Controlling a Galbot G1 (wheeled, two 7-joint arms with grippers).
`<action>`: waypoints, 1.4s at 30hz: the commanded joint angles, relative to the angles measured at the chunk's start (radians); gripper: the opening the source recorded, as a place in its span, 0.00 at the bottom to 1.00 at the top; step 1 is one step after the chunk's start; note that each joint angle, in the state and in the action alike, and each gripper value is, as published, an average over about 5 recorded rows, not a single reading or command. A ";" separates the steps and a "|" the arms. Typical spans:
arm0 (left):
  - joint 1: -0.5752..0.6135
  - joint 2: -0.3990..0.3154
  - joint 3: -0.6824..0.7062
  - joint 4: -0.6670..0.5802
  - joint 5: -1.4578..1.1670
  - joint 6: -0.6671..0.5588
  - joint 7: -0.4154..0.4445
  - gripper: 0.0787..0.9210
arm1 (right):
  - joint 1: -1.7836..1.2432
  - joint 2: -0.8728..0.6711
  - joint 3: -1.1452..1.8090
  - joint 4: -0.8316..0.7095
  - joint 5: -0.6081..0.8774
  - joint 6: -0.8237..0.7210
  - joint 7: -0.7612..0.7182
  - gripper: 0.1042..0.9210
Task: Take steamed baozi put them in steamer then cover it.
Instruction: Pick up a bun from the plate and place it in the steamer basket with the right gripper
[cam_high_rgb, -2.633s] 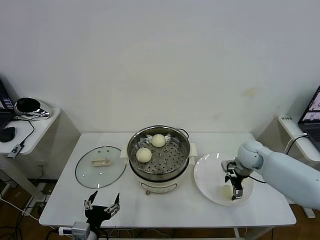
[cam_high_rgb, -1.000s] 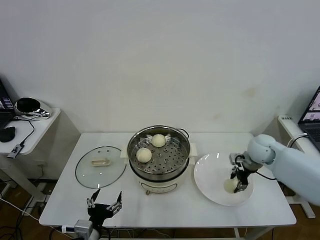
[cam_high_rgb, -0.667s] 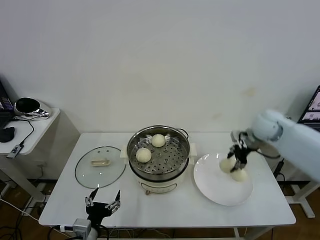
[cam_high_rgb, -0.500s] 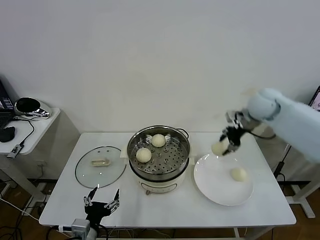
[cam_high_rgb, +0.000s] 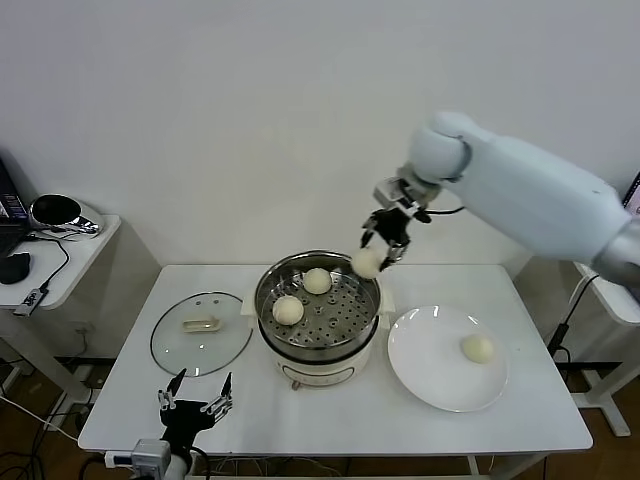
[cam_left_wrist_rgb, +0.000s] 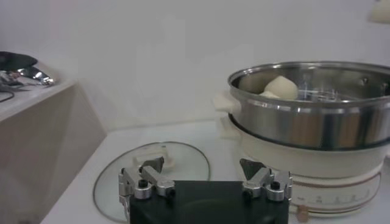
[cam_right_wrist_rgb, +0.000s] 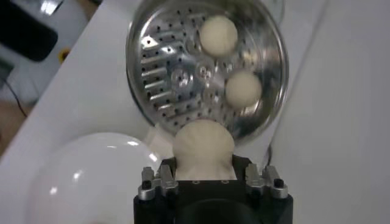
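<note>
I had the right gripper (cam_high_rgb: 383, 243) clamped on a baozi (cam_high_rgb: 367, 262), hanging over the steamer's (cam_high_rgb: 318, 305) far right rim. The tray's bare part lay just left and nearer of it, so I judged a short move inward before release. Two buns (cam_high_rgb: 288, 310) sat in the tray already; one (cam_high_rgb: 478, 348) was left on the plate (cam_high_rgb: 425, 370), right. Left gripper (cam_high_rgb: 191, 406) parked open at the surface's near edge, by the lid (cam_high_rgb: 200, 335).
</note>
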 joint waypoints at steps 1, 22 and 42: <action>0.009 -0.003 -0.011 -0.021 -0.002 -0.001 -0.002 0.88 | 0.037 0.190 -0.161 -0.066 0.051 0.593 0.003 0.59; 0.008 -0.005 -0.010 -0.014 -0.011 -0.002 -0.004 0.88 | -0.147 0.241 -0.099 -0.024 -0.338 0.717 0.070 0.59; 0.000 -0.006 -0.005 0.006 -0.011 -0.004 -0.005 0.88 | -0.192 0.273 -0.096 -0.037 -0.345 0.717 0.097 0.59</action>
